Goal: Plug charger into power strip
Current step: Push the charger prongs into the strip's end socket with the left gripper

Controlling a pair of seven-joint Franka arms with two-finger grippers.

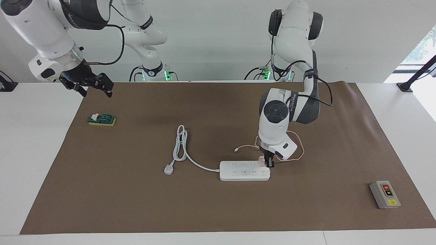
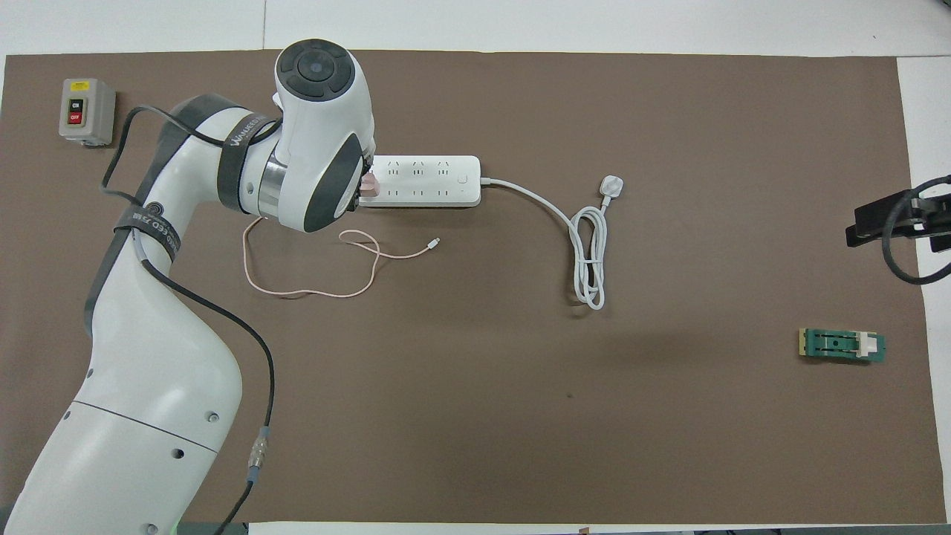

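The white power strip lies flat near the middle of the brown mat; it also shows in the overhead view. The pale pink charger stands on the strip's end toward the left arm's end of the table, also seen from above. My left gripper points straight down, shut on the charger; from above the wrist hides most of it. Whether the prongs are in a socket is hidden. The thin pink cable loops on the mat nearer the robots. My right gripper waits open in the air.
The strip's thick white cord coils toward the right arm's end and stops at a white three-pin plug. A grey box with red and black buttons sits toward the left arm's end. A green block lies under the right gripper's area.
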